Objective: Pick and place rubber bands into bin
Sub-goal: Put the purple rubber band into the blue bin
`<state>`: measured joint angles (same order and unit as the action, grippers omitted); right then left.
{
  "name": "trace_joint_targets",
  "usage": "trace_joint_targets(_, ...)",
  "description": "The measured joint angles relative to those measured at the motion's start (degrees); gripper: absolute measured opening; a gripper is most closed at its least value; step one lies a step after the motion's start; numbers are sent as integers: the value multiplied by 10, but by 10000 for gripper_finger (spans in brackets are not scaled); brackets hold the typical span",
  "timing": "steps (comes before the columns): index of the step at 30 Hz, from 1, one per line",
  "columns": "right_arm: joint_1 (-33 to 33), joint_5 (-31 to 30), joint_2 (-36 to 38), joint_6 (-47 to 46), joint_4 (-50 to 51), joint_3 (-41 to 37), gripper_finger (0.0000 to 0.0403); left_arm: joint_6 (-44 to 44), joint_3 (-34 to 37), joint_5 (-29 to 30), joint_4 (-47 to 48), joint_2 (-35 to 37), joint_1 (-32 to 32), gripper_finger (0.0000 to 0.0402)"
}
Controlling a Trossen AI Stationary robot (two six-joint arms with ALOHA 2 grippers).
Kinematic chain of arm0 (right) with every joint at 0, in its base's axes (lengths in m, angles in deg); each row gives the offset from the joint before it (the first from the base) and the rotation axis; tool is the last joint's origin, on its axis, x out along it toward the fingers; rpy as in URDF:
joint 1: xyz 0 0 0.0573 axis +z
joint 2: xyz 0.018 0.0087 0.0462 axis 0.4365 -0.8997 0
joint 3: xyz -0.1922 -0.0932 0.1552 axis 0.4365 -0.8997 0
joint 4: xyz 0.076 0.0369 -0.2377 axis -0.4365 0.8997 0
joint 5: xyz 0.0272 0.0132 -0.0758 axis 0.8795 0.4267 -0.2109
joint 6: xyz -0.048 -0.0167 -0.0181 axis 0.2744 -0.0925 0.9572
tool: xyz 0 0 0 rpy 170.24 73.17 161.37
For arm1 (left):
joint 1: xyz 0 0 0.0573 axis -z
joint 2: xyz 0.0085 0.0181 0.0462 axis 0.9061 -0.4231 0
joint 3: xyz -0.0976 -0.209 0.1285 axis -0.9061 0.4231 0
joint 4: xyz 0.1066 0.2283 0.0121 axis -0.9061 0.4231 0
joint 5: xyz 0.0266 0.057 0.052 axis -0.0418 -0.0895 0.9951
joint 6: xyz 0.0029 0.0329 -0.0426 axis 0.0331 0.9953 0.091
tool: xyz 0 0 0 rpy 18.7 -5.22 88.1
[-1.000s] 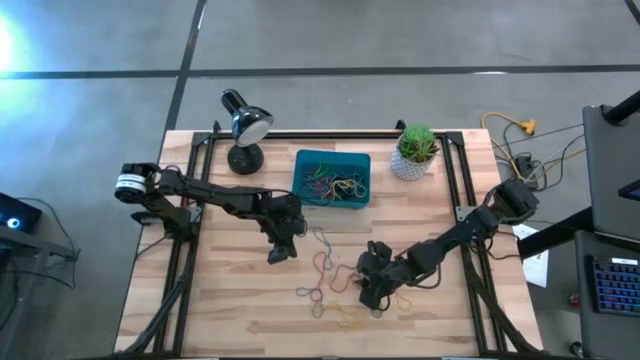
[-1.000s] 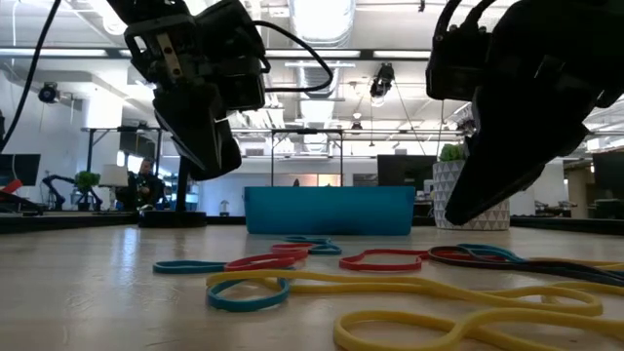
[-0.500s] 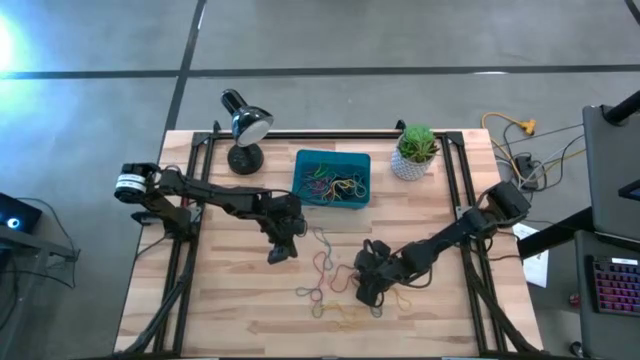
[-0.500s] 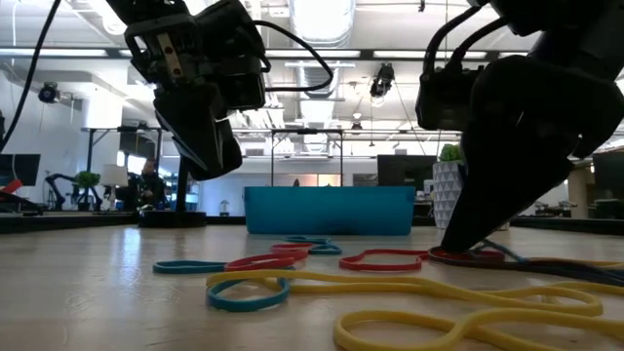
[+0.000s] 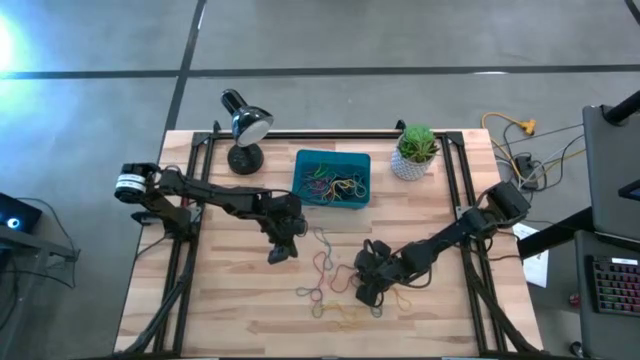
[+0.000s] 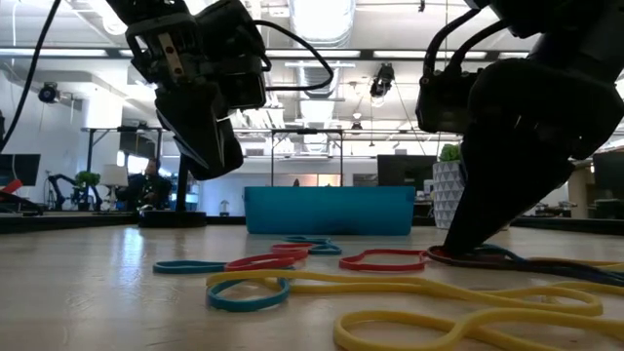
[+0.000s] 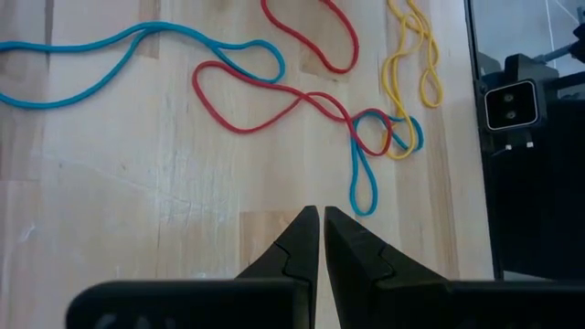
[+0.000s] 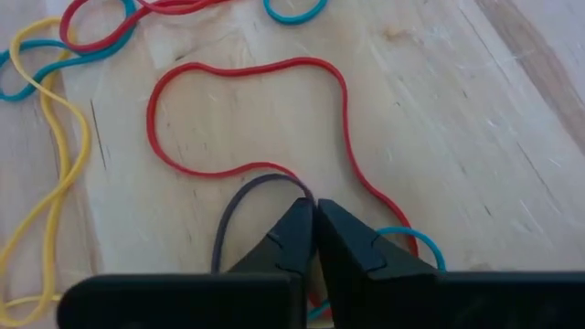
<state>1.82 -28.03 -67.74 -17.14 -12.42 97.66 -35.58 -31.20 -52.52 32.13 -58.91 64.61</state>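
Observation:
The teal bin stands at the table's far middle with several rubber bands in it; it also shows in the low view. More coloured rubber bands lie loose on the wood in front of it. My right gripper is down on the table at the right side of this heap, shut on bands there. My left gripper hangs above the table left of the heap, shut and empty. My right gripper pinches a red band and a grey band between its two fingertips, where the two bands meet. The fingers slant down from the table's right side, with their tips on the wood. Both bands lie flat and slack on the table.
A black desk lamp stands left of the bin and a white plant pot right of it. Black frame rails run along the table's left and right sides. Cables lie off the table's right far corner.
My right gripper has come down from above the heap until its fingertips rest on the table among the bands, shifting slightly toward the table's left edge. The bands lie as before.

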Motion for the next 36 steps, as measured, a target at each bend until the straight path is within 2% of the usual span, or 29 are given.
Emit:
trace_joint_targets(7, 0, 3, 11, 0, 0, 4, 8, 0, 0, 0, 0, 0, 0, 5)
trace_joint_targets(28, -6, -18, 122, 59, -2, 21, 8, 0, 0, 0, -2, 0, 0, 5)
trace_joint_targets(36, -41, -33, 162, 174, 2, 78, 8, -1, 0, 0, -4, 0, 0, 5)
